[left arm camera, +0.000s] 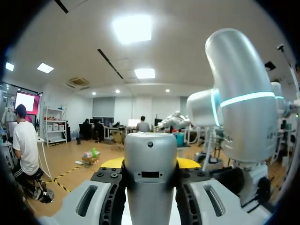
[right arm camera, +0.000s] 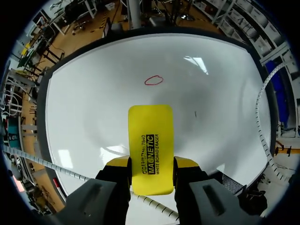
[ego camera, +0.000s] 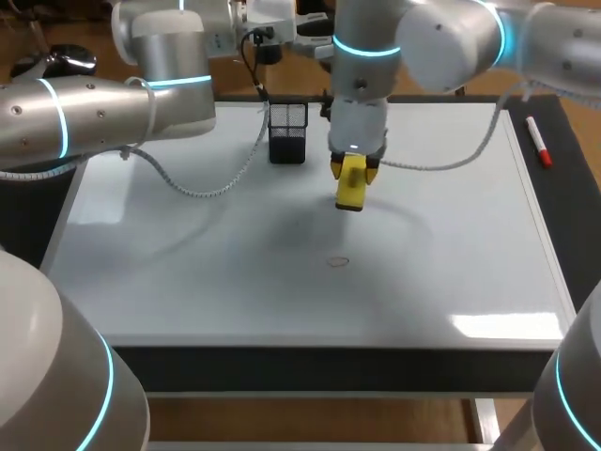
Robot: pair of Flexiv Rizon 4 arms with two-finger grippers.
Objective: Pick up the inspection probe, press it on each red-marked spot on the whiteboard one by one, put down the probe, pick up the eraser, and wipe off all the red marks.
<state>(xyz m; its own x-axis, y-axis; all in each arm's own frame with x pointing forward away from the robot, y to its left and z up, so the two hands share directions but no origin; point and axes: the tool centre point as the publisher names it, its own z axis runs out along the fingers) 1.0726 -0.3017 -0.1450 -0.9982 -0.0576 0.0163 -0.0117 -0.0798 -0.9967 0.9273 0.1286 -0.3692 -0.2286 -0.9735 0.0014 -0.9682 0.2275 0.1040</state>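
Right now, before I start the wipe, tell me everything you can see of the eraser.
The eraser is a flat, bright yellow block with rounded corners, plastic-looking, with black print on the face toward the wrist camera. The right gripper is shut on it, a yellow fingertip on each long side near its rear end, most of it sticking out ahead. It points down over the whiteboard, short of the red mark; it is not touching the board.
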